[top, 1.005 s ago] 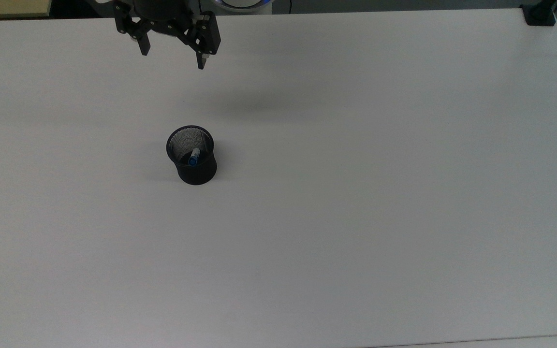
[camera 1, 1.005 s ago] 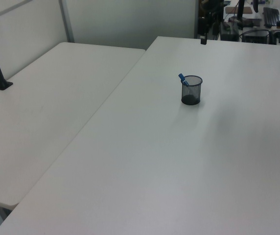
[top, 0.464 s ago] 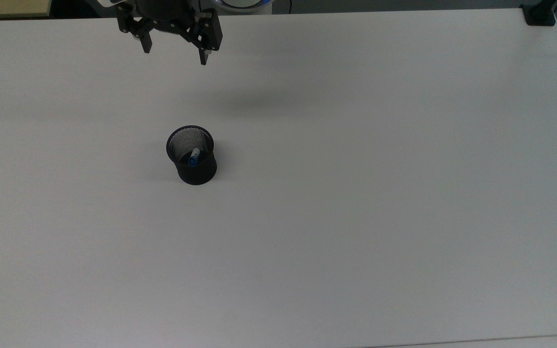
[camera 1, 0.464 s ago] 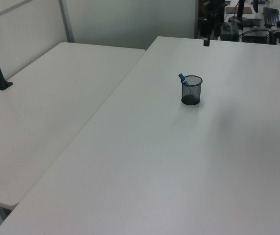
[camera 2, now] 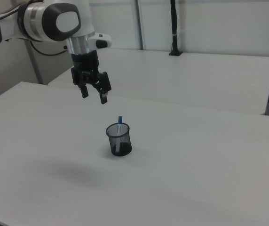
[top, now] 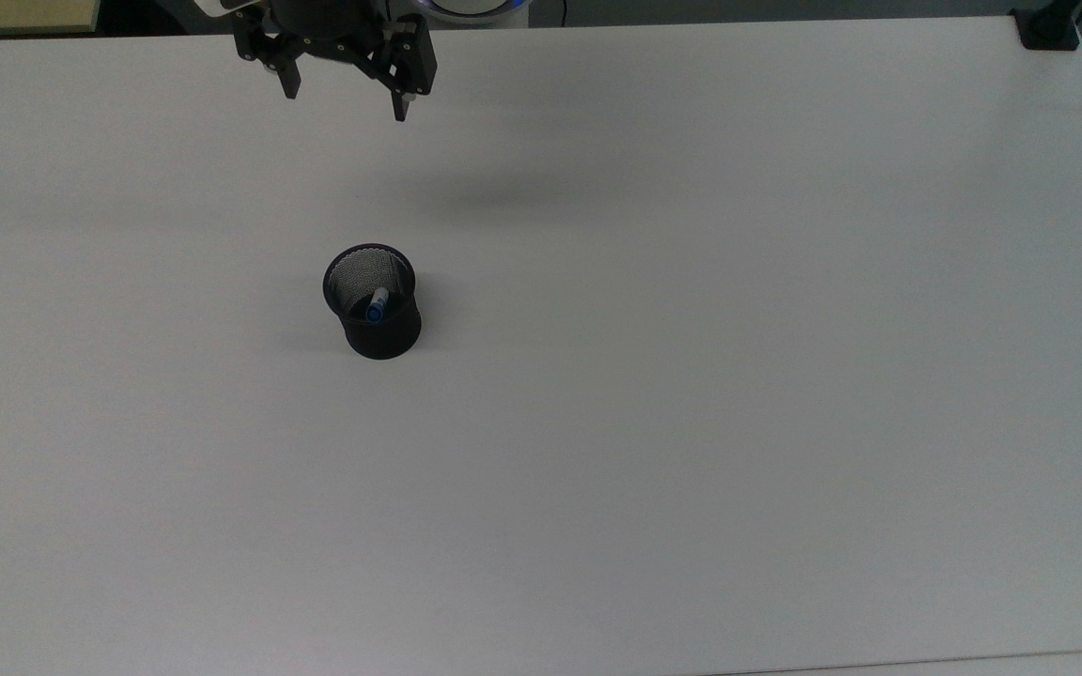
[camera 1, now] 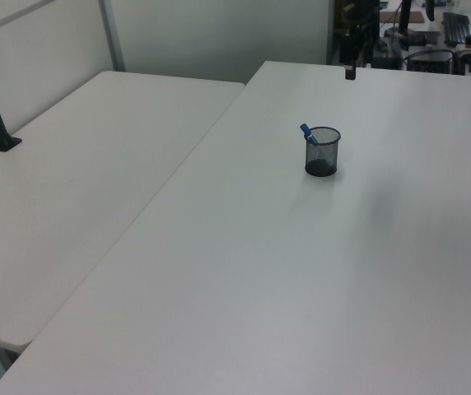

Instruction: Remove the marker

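Near the far edge of the bench point(top: 785, 376) in the top view, the gripper point(top: 346, 94) hung with its fingers spread and nothing between them, well apart from the black mesh cup point(top: 374, 310). Marker point(top: 377, 305) stood inside that cup, leaning on the rim, blue cap up; in the right view the cap point(camera 2: 120, 119) poked just above the rim, gripper point(camera 2: 92, 92) up and to the right view's left of it. Task looked barely started: approach only, no contact. Risks as I judged them: only a short stub of marker cleared the rim, so a shallow descent would pinch the cap tip and likely slip; a deep one would put a finger onto the mesh rim and tip or drag the cup, which looked light and unanchored. The marker's lean meant a straight-down approach could land off-axis and push it around the rim instead of closing on it. Lifting at an angle could also snag the barrel on the rim and carry the cup up with it.
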`<action>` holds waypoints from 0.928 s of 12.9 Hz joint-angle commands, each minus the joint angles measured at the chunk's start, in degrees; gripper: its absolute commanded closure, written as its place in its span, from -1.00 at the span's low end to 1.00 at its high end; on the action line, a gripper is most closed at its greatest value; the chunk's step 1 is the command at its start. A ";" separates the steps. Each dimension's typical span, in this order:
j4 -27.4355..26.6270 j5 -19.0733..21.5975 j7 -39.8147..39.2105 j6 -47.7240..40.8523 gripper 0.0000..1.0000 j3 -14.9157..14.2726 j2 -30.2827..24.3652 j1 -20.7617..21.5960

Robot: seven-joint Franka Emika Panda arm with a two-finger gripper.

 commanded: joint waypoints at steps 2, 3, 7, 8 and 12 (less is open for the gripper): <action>-0.08 1.22 -1.83 0.08 -1.00 -0.12 0.04 -0.11; 0.79 1.13 -2.53 0.52 -1.00 -0.20 0.74 -0.20; 1.41 0.78 -2.71 2.09 -1.00 -0.64 3.37 -0.64; 1.32 1.12 -4.02 6.37 -1.00 -0.64 4.16 -2.21; 1.50 2.35 -7.20 16.23 -1.00 -0.55 10.05 -3.54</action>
